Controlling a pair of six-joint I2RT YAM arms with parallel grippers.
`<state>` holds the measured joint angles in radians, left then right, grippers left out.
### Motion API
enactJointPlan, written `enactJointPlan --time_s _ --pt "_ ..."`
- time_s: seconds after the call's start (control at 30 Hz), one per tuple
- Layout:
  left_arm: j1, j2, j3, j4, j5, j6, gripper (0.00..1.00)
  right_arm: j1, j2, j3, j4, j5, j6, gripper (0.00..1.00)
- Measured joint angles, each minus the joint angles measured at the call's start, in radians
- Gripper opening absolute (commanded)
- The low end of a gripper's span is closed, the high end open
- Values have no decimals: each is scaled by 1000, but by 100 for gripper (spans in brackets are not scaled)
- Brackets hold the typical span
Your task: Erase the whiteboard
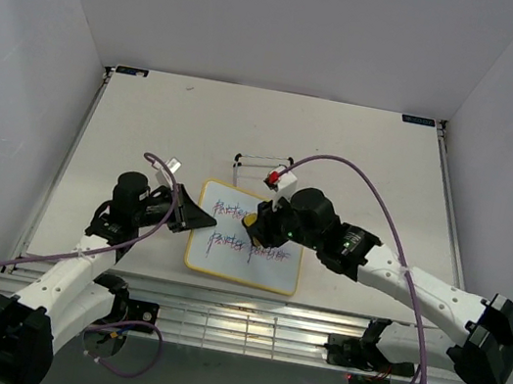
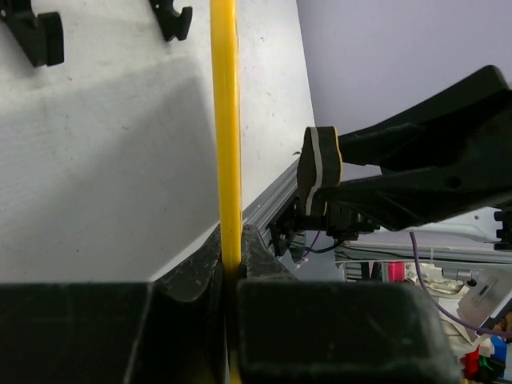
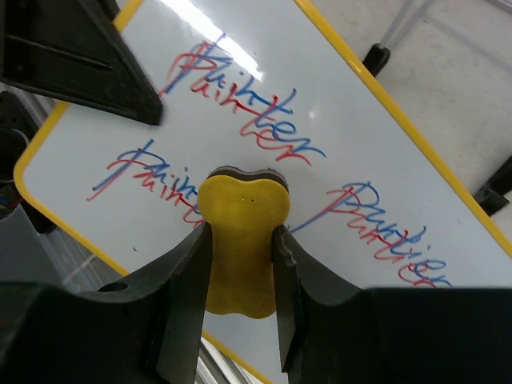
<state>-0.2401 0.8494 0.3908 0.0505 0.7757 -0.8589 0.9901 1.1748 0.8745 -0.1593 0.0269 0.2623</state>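
Right claw [image 3: 242, 240] clamped on yellow bone-shaped eraser [image 3: 242, 200], over scribbled whiteboard [image 1: 243, 267], mid-desk toward near edge. Left claw [image 2: 232, 260] pinching its yellow left rim. Risks: hard swipe twists whiteboard from thin pinch; eraser slips between jaws; ink smears.

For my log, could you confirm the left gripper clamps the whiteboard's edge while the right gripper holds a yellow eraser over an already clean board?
Not clean: the right wrist view shows the whiteboard bearing red and blue handwriting. The left gripper clamps its edge; the right gripper holds the yellow eraser.
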Motion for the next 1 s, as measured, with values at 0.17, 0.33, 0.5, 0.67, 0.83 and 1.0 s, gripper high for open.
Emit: enactJointPlan --time_s 0.17,0.33,0.5,0.67,0.83,1.0 --pt "-3 -3 -57 4 0 -11 0 39 98 34 90 -43 -28 30" --pt "-5 -4 -68 7 8 -21 0 53 186 59 157 -70 -46 30" --pt "-5 -3 -69 10 13 -18 0 53 283 126 181 -100 -71 30" --pt "-5 -3 -69 10 21 -11 0 53 362 208 185 -127 -110 30" --pt "-3 -3 -71 0 17 -8 0 53 401 236 185 -146 -137 30" --pt "-1 -3 -71 -13 16 -6 0 53 407 237 185 -148 -142 29"
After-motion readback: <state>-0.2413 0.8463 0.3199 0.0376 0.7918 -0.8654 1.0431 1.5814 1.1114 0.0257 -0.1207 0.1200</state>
